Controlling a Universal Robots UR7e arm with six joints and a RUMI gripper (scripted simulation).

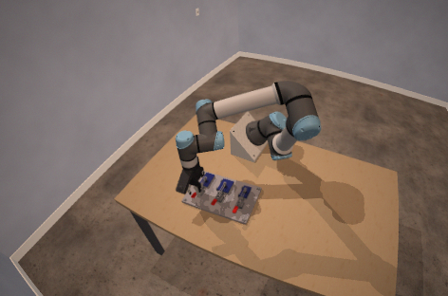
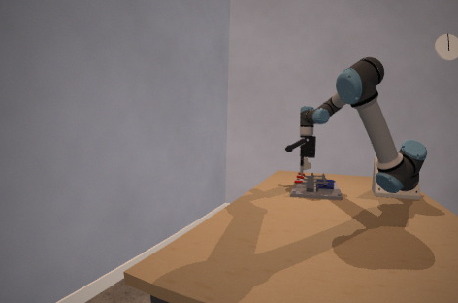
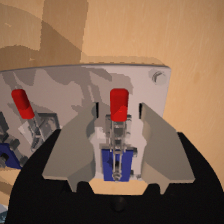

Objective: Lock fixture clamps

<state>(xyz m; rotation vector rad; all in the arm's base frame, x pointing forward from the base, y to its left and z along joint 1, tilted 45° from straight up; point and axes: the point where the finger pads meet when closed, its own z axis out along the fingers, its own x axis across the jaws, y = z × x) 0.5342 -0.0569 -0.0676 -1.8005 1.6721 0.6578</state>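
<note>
The end effector point(image 3: 118, 150) hangs partly open and empty, fingers straddling the right clamp's red handle point(image 3: 119, 104); the fixture point(image 1: 222, 200) with 3 clamps sits on the bench point(image 1: 320, 228).

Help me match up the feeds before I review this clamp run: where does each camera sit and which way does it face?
Top: high above, angled down on the table, fixture and whole arm.
Exterior: off the table's far end, level, facing the arm side-on.
Wrist: behind the gripper, looking down between its fingers at one red-handled clamp.
All three show the fixture.
</note>
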